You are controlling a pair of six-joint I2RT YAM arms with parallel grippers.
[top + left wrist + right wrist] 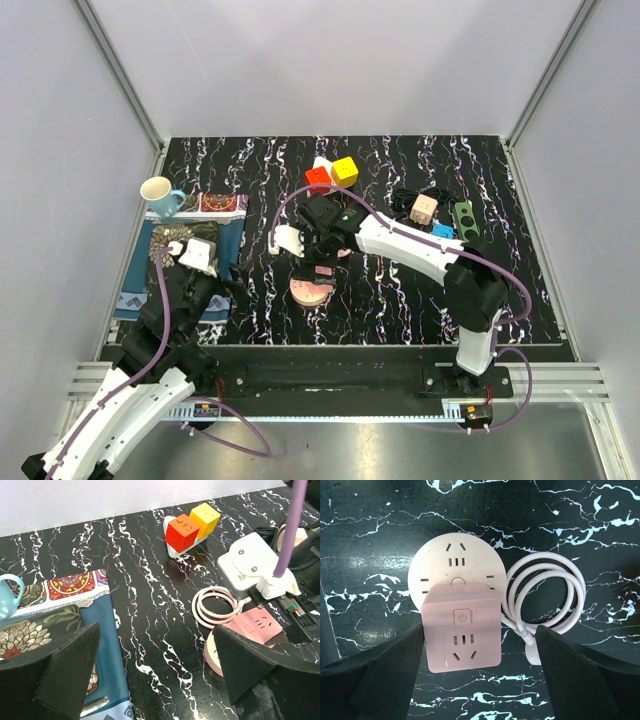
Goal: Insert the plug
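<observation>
A pink square plug adapter sits on top of a round pink socket base, covering its far right part; I cannot tell how deep it is seated. The base's pink cable lies coiled beside it. My right gripper is open, directly above, with its fingers either side of the adapter and a gap on the right side. In the top view the right gripper hangs over the base at the table's middle. My left gripper is open and empty, raised at the near left, facing the adapter.
Red and yellow cube sockets stand behind. A beige cube, black cable and green strip lie at the right. A patterned cloth with a mug and a dark floral tray covers the left.
</observation>
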